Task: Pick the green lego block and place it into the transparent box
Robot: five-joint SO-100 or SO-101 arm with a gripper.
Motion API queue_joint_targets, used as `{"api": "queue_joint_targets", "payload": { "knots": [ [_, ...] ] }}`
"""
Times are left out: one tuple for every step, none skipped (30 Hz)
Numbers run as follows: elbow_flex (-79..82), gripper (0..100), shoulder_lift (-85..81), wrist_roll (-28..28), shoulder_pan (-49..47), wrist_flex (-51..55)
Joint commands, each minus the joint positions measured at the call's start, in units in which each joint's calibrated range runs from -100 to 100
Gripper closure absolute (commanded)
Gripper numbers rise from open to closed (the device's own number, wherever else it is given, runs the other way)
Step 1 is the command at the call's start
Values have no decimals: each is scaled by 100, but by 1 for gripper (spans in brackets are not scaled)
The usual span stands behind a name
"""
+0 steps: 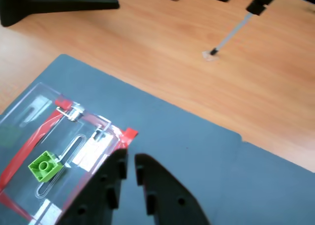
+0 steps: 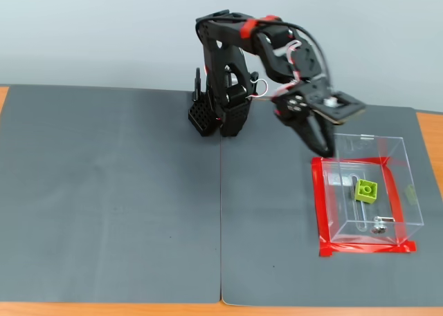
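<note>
The green lego block (image 2: pixel 365 190) lies on the floor of the transparent box (image 2: pixel 395 152), hollow underside up. In the wrist view the block (image 1: pixel 45 167) sits inside the box (image 1: pixel 44 101) at lower left, next to a metal slot and clip. Red tape rings the box base. My gripper (image 1: pixel 131 162) is black and empty, its jaws nearly together with a thin gap, held just outside the box's corner. In the fixed view the gripper (image 2: pixel 326 150) hangs above the box's upper left corner.
Grey mats (image 2: pixel 111 191) cover the wooden table (image 1: pixel 162 57). A black stand foot (image 1: pixel 54 7) and a thin black-tipped probe (image 1: pixel 231 35) lie on the wood beyond the mat. The arm base (image 2: pixel 221 108) stands at the mat's far edge.
</note>
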Motion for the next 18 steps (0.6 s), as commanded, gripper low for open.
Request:
{"api": "queue_joint_targets", "payload": {
  "knots": [
    [-222,98,-445,-2,458,318],
    [-213,98,-555,-2,585,413],
    [-149,98,-665,-2,704,465],
    [-41,98,-801,-2,824,491],
    [95,98,-962,-2,950,500],
    [285,98,-1140,-2,1077,483],
    [511,98,-1327,-2,1196,457],
    [737,98,-1530,-8,1316,448],
    [990,98,-1733,-8,1435,439],
    [1207,98,-1920,-8,1510,439],
    [1452,98,-2115,-8,1607,439],
    [1696,98,-2302,-8,1689,439],
    [1949,98,-2488,-8,1778,439],
    [2193,98,-2666,-8,1853,439],
    [2447,98,-2844,-8,1920,439],
    [2682,98,-3014,-8,1972,439],
    [2899,98,-3183,-8,2017,439],
    [3116,98,-3344,-8,2062,439]
  ]
}}
